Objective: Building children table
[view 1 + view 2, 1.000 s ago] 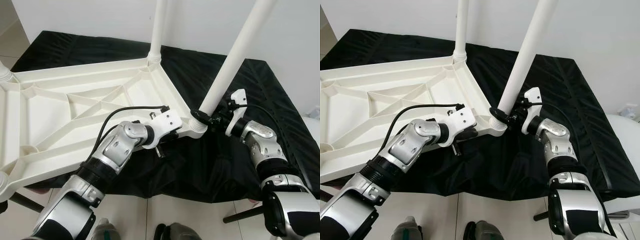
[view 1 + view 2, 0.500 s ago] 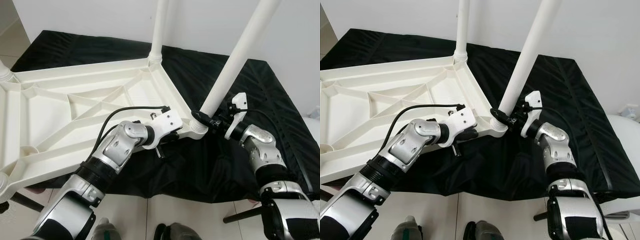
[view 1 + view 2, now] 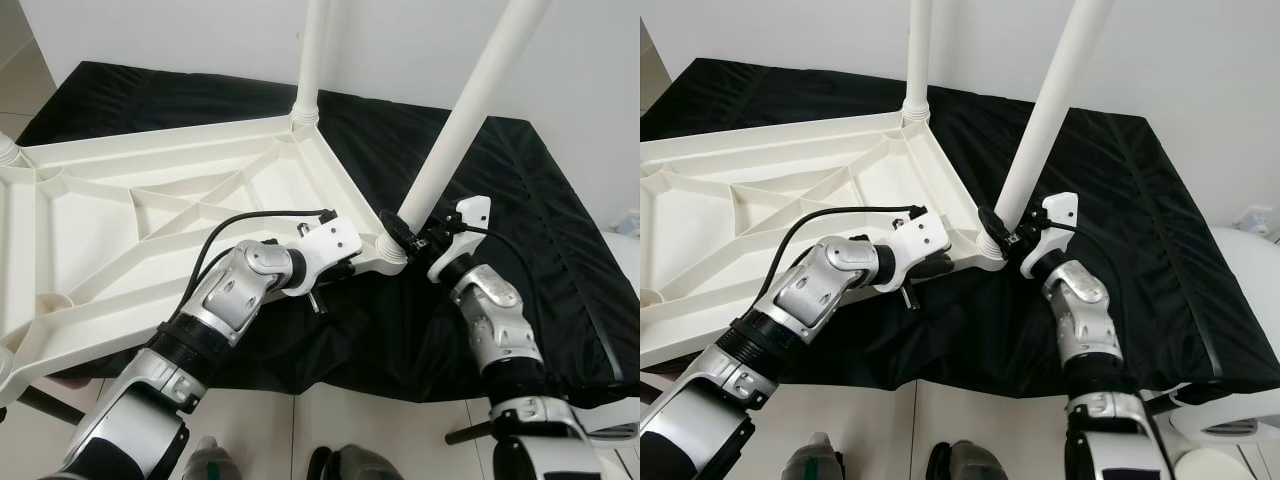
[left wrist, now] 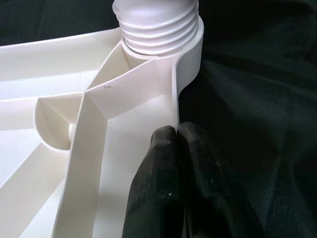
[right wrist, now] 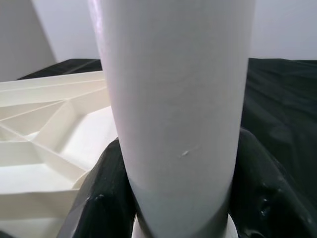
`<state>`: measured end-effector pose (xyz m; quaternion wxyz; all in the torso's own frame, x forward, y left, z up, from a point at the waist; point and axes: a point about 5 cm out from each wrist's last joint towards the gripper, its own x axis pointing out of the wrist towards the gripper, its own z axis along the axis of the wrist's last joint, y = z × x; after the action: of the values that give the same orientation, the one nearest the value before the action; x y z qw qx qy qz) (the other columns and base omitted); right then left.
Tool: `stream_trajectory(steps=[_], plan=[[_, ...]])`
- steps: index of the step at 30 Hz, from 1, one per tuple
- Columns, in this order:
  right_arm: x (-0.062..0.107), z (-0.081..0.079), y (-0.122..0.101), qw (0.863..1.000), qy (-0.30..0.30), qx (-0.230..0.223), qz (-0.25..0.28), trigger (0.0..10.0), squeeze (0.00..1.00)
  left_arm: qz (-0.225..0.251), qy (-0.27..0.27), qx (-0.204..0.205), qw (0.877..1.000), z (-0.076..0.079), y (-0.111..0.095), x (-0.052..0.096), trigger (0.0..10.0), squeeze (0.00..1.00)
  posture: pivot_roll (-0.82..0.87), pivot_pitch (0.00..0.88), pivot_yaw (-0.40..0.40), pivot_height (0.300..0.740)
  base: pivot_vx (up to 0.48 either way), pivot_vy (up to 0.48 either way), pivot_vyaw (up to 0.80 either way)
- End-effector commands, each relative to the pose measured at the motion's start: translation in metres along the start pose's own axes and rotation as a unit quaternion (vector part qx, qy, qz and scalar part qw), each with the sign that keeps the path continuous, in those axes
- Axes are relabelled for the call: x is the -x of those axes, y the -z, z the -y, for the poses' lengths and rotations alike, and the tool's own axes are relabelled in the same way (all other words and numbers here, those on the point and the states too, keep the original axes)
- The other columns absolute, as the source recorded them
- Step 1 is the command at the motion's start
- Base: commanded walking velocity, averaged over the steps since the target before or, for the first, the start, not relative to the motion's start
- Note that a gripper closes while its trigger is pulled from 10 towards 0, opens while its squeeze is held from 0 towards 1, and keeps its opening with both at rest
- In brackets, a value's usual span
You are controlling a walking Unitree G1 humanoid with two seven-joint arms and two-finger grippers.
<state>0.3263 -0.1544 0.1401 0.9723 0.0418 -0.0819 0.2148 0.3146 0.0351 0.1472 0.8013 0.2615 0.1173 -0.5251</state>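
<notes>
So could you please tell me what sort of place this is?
Probably a room in a home: a tiled floor, plain white wall, and an upturned white plastic table top lying on a black cloth.

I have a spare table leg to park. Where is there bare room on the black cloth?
The black cloth lies bare right of the tilted leg, out to its far edge. Crowded: the near corner, where the right gripper clasps that leg and the left gripper pinches the tabletop rim.

right end effector (image 5: 181, 218) | fingers (image 5: 101, 198) clasp white leg (image 5: 173, 114) | tabletop (image 5: 44, 129) behind
</notes>
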Motion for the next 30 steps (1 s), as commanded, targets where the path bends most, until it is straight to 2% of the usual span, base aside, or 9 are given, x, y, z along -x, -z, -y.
stream_trajectory(steps=[1,8,10,15,23,24,26,27,30], plan=[[-0.006,-0.004,-0.012,1.0,0.006,-0.007,0.026,0.0,0.0,0.015,0.025,-0.006,1.0,0.007,-0.008,-0.004,10.0,0.0,0.06,0.03,-0.1,0.74,0.0,0.0,0.0],[-0.008,-0.012,-0.012,0.999,0.035,-0.015,0.034,0.0,0.0,0.015,0.025,-0.005,1.0,0.007,-0.007,-0.003,10.0,0.0,0.06,0.037,-0.099,0.74,0.0,0.0,0.0],[-0.012,-0.022,-0.011,0.994,0.102,-0.017,0.032,0.0,0.0,0.014,0.026,-0.004,1.0,0.008,-0.007,-0.003,10.0,0.0,0.06,0.04,-0.098,0.74,0.0,0.0,0.0],[-0.013,-0.034,-0.008,0.986,0.164,0.003,0.012,0.0,0.0,0.014,0.027,-0.003,1.0,0.009,-0.007,-0.003,10.0,0.0,0.06,0.041,-0.1,0.74,0.0,0.0,0.0],[-0.011,-0.041,-0.009,0.982,0.19,0.019,0.0,0.0,0.0,0.015,0.028,-0.002,0.999,0.011,-0.007,-0.004,10.0,0.0,0.06,0.04,-0.102,0.74,0.0,0.0,0.0],[-0.011,-0.04,-0.009,0.981,0.192,0.019,-0.001,2.1,0.0,0.016,0.028,-0.002,0.999,0.011,-0.007,-0.004,10.0,0.0,0.06,0.039,-0.104,0.74,0.0,0.0,0.0],[-0.011,-0.04,-0.009,0.981,0.192,0.019,-0.001,2.1,0.0,0.016,0.028,-0.002,0.999,0.011,-0.007,-0.004,10.0,0.0,0.06,0.039,-0.104,0.74,0.0,0.0,0.0],[-0.01,-0.039,-0.01,0.98,0.199,0.022,-0.001,10.0,0.0,0.016,0.028,-0.001,0.999,0.011,-0.007,-0.004,10.0,0.0,0.06,0.038,-0.104,0.74,0.0,0.0,0.0],[-0.01,-0.038,-0.01,0.979,0.201,0.021,-0.002,10.0,0.0,0.016,0.028,-0.002,0.999,0.011,-0.007,-0.004,10.0,0.0,0.06,0.037,-0.104,0.74,0.0,0.0,0.0]])
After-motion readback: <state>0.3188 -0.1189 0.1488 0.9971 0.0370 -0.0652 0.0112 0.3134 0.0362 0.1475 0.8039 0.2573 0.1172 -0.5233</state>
